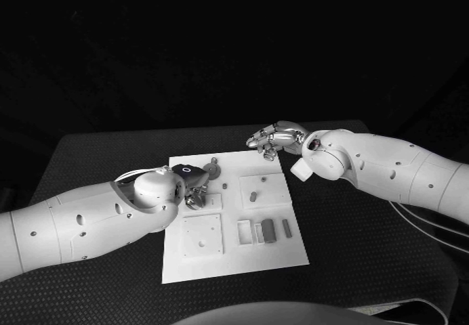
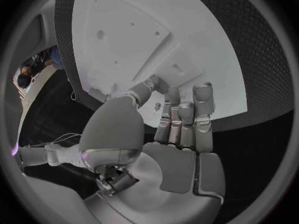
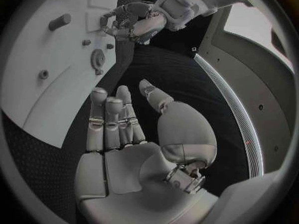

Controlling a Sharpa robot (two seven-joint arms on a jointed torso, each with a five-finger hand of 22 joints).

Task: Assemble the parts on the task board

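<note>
While the left hand (image 1: 192, 191) rests fingers-down on the task board (image 1: 234, 261) at frame centre, grasp unclear, the right hand (image 1: 276, 139) hovers released above the board's upper right.

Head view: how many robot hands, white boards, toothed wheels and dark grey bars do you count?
Hands: 2, left hand and right hand
White board: 1
Toothed wheel: 1
Dark grey bars: 2
Total: 6

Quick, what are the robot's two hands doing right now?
Left hand: over the task board; whether it holds anything cannot be told.
Right hand: open, holding nothing.
</note>
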